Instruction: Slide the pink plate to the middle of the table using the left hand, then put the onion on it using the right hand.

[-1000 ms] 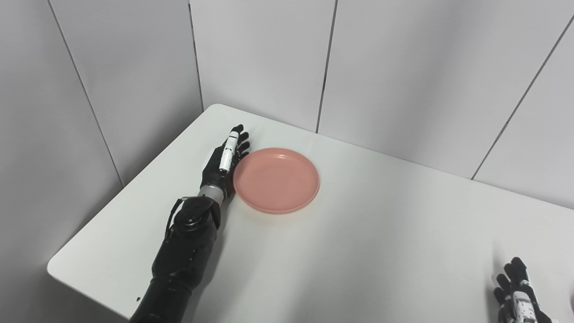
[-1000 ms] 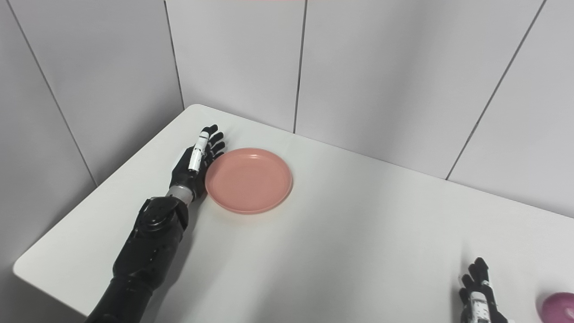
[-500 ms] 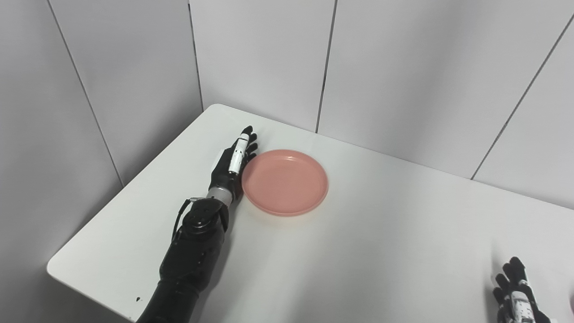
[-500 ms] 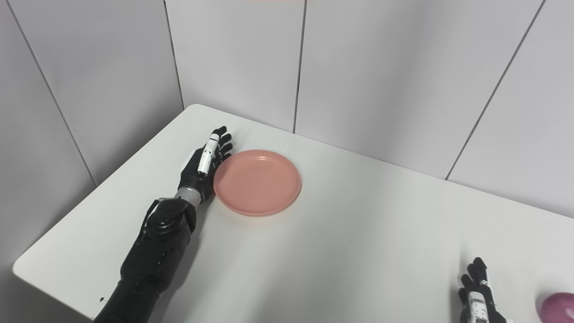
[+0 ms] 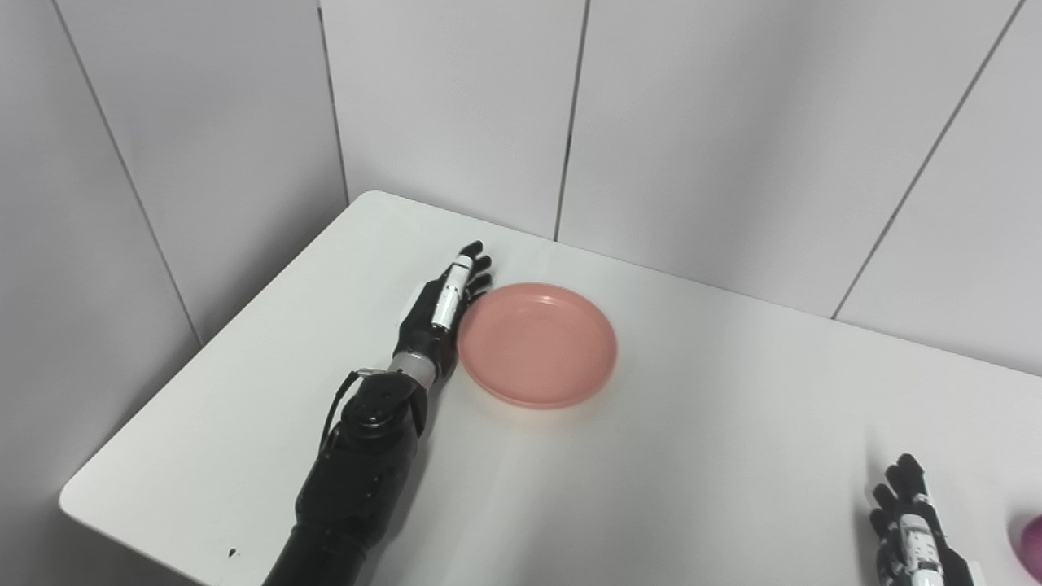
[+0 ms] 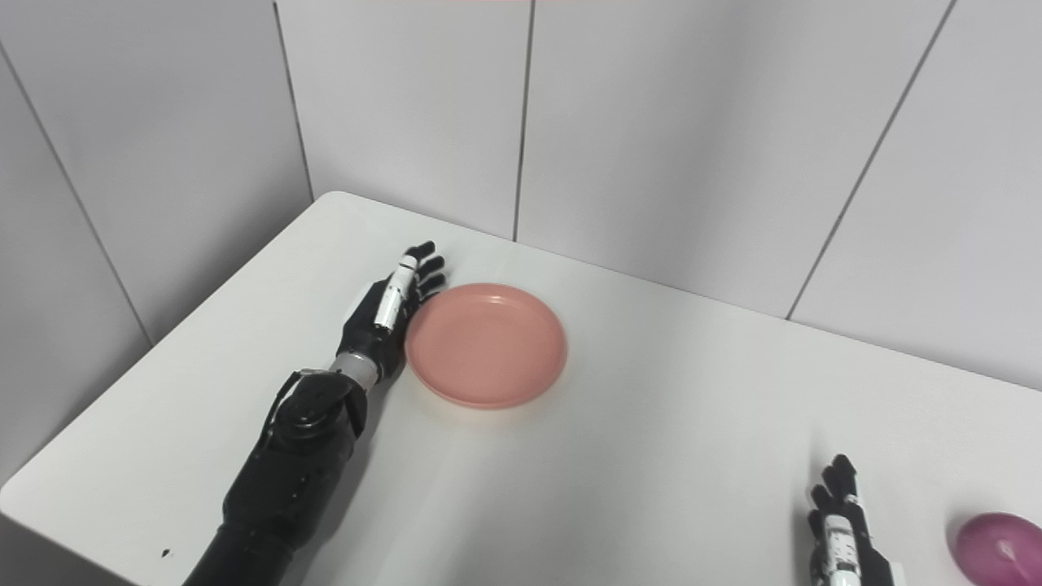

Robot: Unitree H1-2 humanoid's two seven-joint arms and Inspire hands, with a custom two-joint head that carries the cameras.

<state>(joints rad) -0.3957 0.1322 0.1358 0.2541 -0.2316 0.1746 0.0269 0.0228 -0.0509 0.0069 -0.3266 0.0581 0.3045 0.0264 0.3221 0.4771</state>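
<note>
Left hand [image 5: 440, 313] lies flat on edge, fingers straight, pressed against left rim of pink plate [image 5: 537, 343]. Holds nothing; side of hand works like pusher, good for sliding plate over smooth table [image 5: 651, 456].

Plate sits on far left part of table, not yet in middle.

Right hand [image 6: 838, 541] rests near bottom right, fingers apart, grasping nothing, waiting its turn. Purple onion [image 6: 997, 549] lies just beside it, at right edge.

Nothing stands between plate and middle. White walls close behind.
</note>
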